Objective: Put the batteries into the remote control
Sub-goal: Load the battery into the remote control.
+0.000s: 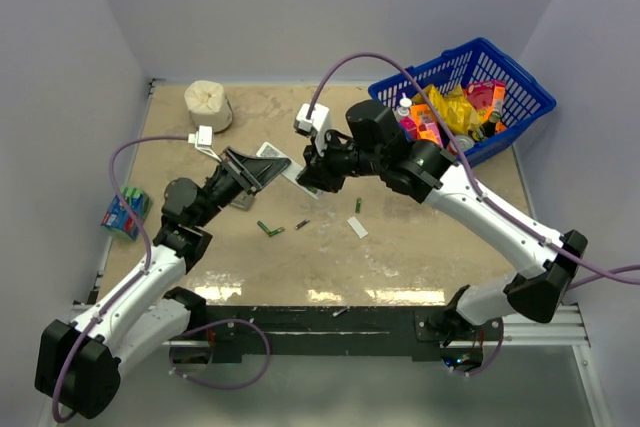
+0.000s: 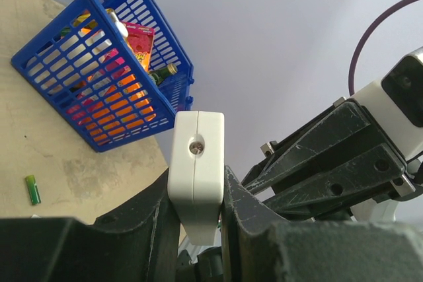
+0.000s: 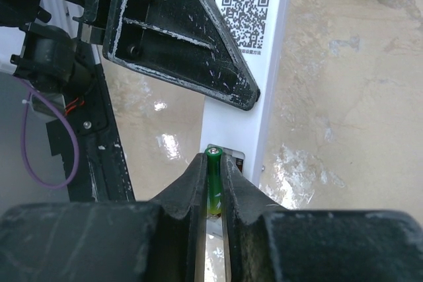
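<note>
My left gripper (image 1: 258, 171) is shut on the white remote control (image 1: 284, 161) and holds it edge-on above the table; its end shows between the fingers in the left wrist view (image 2: 196, 163). My right gripper (image 1: 312, 179) is shut on a green battery (image 3: 213, 175), tip at the remote's open battery compartment (image 3: 232, 158). The remote's back with a QR code (image 3: 248, 44) faces the right wrist camera. Loose batteries lie on the table: a green one (image 1: 270, 230), a dark one (image 1: 302, 224), another green one (image 1: 359, 206). A white cover (image 1: 357, 228) lies nearby.
A blue basket (image 1: 470, 97) of packets and bottles stands at the back right, also in the left wrist view (image 2: 99, 70). A shrink-wrapped pack of green cells (image 1: 125, 212) lies at the left edge. A white roll (image 1: 208, 104) stands at the back left.
</note>
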Robot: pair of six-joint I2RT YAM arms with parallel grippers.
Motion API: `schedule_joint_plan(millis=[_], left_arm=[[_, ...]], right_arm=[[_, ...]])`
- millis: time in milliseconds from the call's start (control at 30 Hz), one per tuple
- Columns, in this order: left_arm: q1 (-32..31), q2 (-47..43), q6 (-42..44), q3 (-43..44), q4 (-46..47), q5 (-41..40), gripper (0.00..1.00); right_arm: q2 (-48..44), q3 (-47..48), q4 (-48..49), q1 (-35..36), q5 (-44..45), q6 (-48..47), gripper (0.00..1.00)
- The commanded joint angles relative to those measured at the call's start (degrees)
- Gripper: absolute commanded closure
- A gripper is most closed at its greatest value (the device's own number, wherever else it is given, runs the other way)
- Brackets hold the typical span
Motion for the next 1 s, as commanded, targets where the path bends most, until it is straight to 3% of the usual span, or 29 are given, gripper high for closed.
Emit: schedule_joint_plan(millis=[0,600,967], left_arm=[[0.13,-0.98,-3.85,2.27,9.4,-2.09,1.0],[0.22,-2.82,-7.11,0.95,16.95,-9.03,1.0],[0.48,-2.21,-4.04,2.88,18.28,-7.28,1.0]], right_arm=[[-1.02,-4.03,0.42,0.29,-1.7,-1.31,0.91],[-2.52,-15.2,0.25,0.21,1.11,-3.16,0.96],[-1.38,-17.75,-2.3,0.12,1.46,-3.86,0.95]])
